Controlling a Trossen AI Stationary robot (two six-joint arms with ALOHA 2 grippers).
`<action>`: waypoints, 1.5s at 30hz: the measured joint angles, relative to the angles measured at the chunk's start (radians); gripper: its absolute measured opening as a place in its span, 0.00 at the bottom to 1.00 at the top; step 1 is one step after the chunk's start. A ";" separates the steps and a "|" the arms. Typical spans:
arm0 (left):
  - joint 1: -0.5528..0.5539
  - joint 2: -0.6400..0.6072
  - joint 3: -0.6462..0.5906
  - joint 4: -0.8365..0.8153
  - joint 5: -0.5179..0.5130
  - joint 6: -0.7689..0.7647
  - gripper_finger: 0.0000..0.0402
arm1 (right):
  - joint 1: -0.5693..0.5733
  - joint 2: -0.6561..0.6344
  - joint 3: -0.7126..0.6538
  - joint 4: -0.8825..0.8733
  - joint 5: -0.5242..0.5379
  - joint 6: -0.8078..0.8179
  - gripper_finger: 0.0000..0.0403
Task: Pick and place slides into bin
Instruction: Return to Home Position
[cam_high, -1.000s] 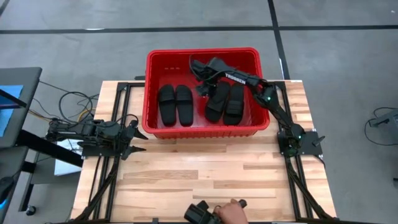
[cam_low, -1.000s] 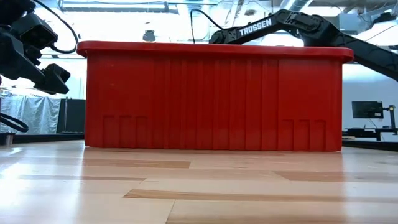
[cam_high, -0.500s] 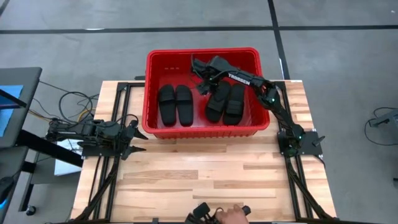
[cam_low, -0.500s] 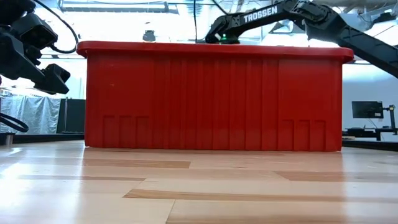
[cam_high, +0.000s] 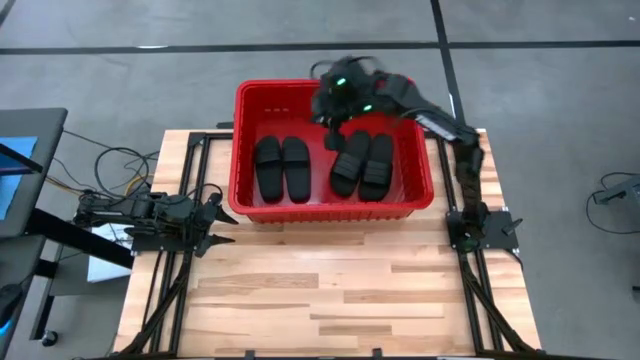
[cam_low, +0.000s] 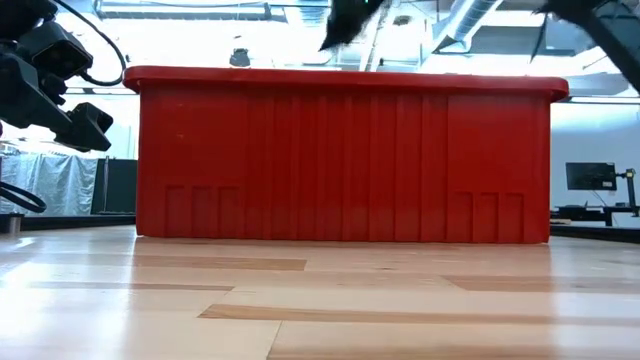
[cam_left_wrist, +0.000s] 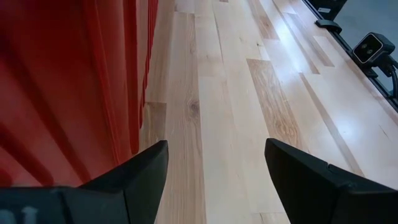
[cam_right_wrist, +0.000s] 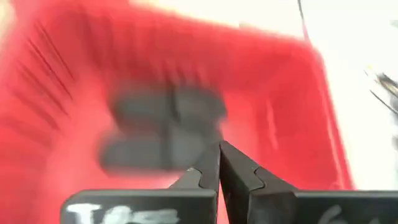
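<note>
Four black slides lie soles down on the floor of the red bin (cam_high: 330, 211), one pair at its left (cam_high: 281, 168) and one pair at its right (cam_high: 362, 165). My right gripper (cam_high: 328, 112) hangs above the bin's far middle, shut and empty; in the right wrist view (cam_right_wrist: 219, 158) its fingers meet, with a blurred pair of slides (cam_right_wrist: 163, 127) beyond them. My left gripper (cam_high: 216, 221) waits open and empty over the table's left side, beside the bin's left near corner; it also shows in the left wrist view (cam_left_wrist: 214, 158).
The bin (cam_low: 345, 160) stands at the table's far middle, its ribbed wall (cam_left_wrist: 74, 81) close by my left gripper. Bare wooden table (cam_high: 330, 290) stretches from the bin to the near edge. Cables (cam_high: 115, 165) lie off the table's left side.
My right gripper has risen out of the bin and moved a little toward its far wall; the arm has lifted high. The four slides have stayed where they were. A person's hand at the table's near edge has gone out of view.
</note>
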 joint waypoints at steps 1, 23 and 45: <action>0.000 0.000 0.000 0.000 0.000 0.000 0.64 | 0.000 -0.025 0.000 0.036 -0.063 0.064 0.00; 0.000 0.000 0.000 0.000 0.000 0.000 0.64 | 0.644 -0.639 -0.409 0.273 0.535 0.590 0.00; 0.000 0.000 0.000 0.000 0.000 0.000 0.64 | 0.916 -1.125 -1.633 1.389 -0.208 0.516 0.00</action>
